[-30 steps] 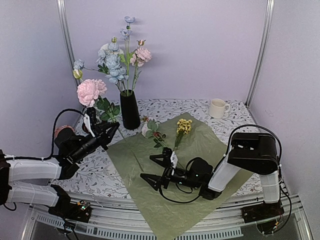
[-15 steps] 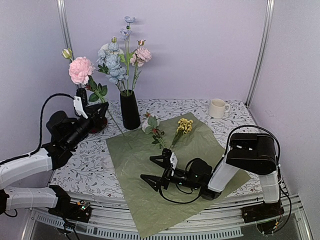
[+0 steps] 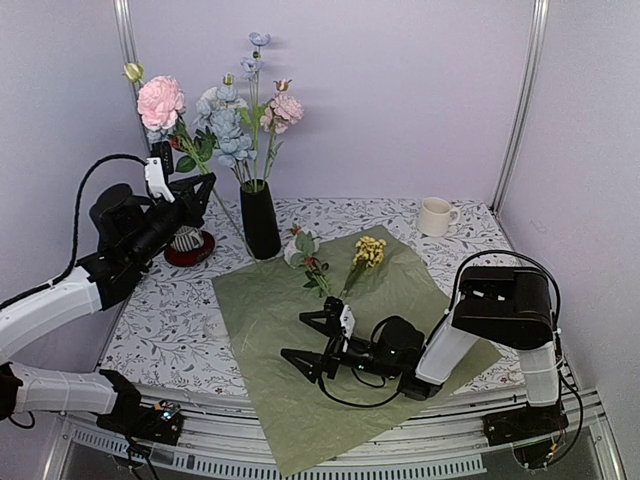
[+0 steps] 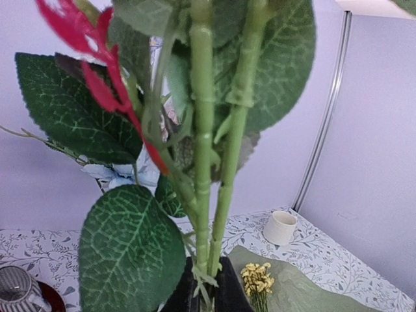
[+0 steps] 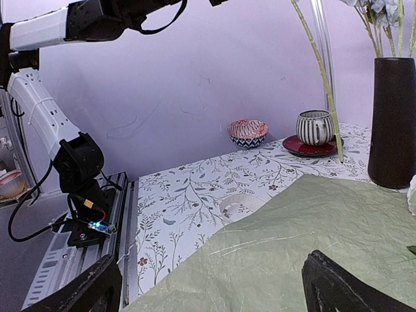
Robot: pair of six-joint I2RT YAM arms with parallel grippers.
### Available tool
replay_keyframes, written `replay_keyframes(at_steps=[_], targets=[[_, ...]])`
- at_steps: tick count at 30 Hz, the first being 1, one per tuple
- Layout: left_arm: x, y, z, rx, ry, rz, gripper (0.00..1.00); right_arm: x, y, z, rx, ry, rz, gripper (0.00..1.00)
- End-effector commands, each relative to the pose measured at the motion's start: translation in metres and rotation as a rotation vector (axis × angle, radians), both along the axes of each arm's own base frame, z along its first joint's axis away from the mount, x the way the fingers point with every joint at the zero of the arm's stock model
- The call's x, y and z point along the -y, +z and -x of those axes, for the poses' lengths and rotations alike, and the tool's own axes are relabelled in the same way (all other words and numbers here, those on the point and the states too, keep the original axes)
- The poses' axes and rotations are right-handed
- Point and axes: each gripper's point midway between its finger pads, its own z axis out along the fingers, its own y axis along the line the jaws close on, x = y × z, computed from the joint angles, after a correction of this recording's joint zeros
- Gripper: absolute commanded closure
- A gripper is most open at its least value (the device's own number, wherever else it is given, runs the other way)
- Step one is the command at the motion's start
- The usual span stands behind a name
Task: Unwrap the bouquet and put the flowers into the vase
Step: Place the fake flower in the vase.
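Lilac walls, floral-print table (image 3: 170, 340), crinkled olive-green paper wrap (image 3: 300, 400) spread flat. Raised left gripper (image 3: 200, 185), jaws pinched on the pink flower (image 3: 160, 102) stem. Its long axis is steeply tilted: bloom up-left, cut end down-right, beside the matte black tapered vase (image 3: 260, 222) holding blue and pink blooms (image 3: 228, 125). A yellow cluster (image 3: 368, 250) lies on the paper. Low over it, right gripper (image 3: 295, 335), jaws spread wide. Left wrist view: ribbed plastic stems, veined leaves (image 4: 130, 253). Only the right wrist view shows a patterned bowl (image 5: 247, 132).

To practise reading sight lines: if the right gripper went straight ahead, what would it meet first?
The right gripper faces bare green paper; nothing stands close ahead. Farther off, perhaps the small bowl, depth unclear.
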Motion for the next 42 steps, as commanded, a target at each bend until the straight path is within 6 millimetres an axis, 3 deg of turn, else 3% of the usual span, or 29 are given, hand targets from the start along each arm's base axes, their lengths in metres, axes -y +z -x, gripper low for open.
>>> replay_keyframes(at_steps=[1,8,16,22,35,42], targets=[[-0.001,0.017,-0.008,0.006,0.01,0.004,1.0,0.006,0.035,0.005,0.066,0.007,-0.147,0.01],[-0.001,0.041,-0.025,0.013,0.02,-0.003,1.0,0.005,0.035,0.006,0.066,0.011,-0.146,0.01],[-0.01,0.096,-0.049,0.13,0.116,-0.025,1.0,0.005,0.035,0.006,0.068,0.012,-0.146,0.01],[-0.002,0.123,-0.066,0.21,0.129,-0.051,1.0,0.006,0.034,0.007,0.073,0.012,-0.143,0.01],[-0.002,0.156,-0.076,0.32,0.189,-0.103,1.0,0.009,0.034,0.006,0.082,0.005,-0.135,0.01],[-0.001,0.156,-0.093,0.33,0.23,-0.126,1.0,0.01,0.034,0.006,0.084,0.001,-0.132,0.01]])
